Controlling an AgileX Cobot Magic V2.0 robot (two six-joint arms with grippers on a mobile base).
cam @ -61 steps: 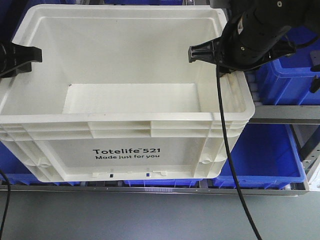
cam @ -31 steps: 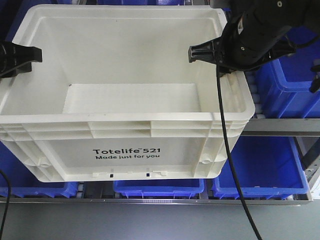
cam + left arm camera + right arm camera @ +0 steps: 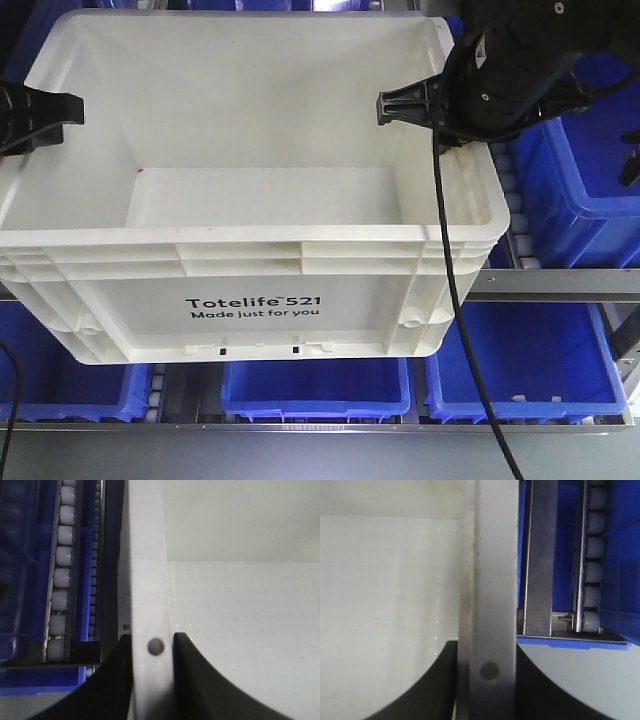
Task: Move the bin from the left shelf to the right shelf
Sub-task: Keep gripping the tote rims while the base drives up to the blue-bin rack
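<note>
Currently, I see my left fingers (image 3: 110,685) and right fingers (image 3: 425,690) each clamped astride opposite rims of the bin (image 3: 250,190); blue bins (image 3: 315,385) and shelf rollers (image 3: 62,580) lie close behind.

We read a single print, in black letters on the outer side wall of the white bin (image 3: 250,270) that faces the front camera: "Totelife 521" in bold, and just beneath it, in thinner letters, "Made just for you".
</note>
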